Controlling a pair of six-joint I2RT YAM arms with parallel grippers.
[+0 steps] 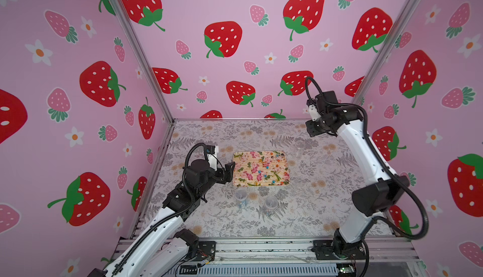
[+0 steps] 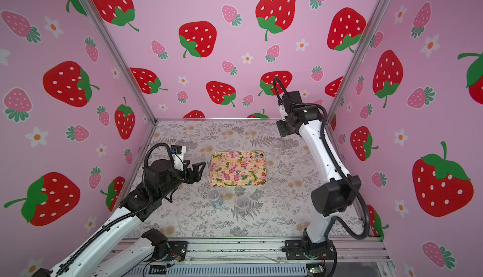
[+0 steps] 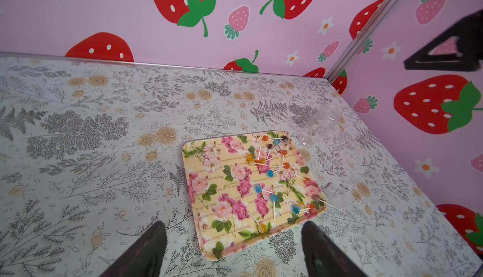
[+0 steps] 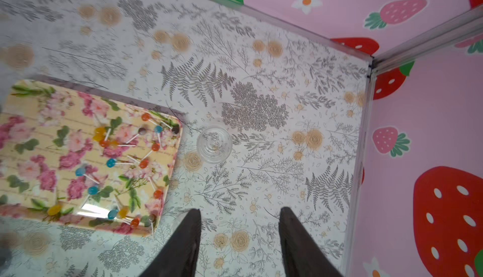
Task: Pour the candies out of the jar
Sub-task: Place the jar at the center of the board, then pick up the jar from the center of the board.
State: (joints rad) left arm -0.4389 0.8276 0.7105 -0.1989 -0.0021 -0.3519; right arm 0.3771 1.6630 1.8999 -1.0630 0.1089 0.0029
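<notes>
Floral tray (image 1: 245, 175) lies flat at the middle of the desk (image 1: 222, 218), which is covered in a grey fern print.

Candies (image 1: 266, 169) are on the tray: small lollipops with thin white sticks and heads in blue, orange, yellow and a dark brown. In the left wrist view they (image 3: 274, 173) are scattered loose over the half of the tray nearer the right arm. Several sit along its far corner and several more along its near edge. The other half of the tray shows bare flowers.

Jar (image 4: 214, 145) is clear and stands upright on the desk, mouth up. It is just beside the tray's far right corner, with a narrow strip of desk between them. Nothing coloured shows inside it.

Two clear cups (image 1: 241, 196) (image 1: 270, 203) stand near the tray's front edge. The one on the left arm's side has something blue low in it; what it is cannot be told.

Left end effector (image 3: 234, 223) is raised, just off the tray's left edge, released, with the fingers spread wide and nothing between them.

Right end effector (image 4: 239, 210) is high above the far right of the desk, looking down past the jar. It is released, fingers apart and empty.
</notes>
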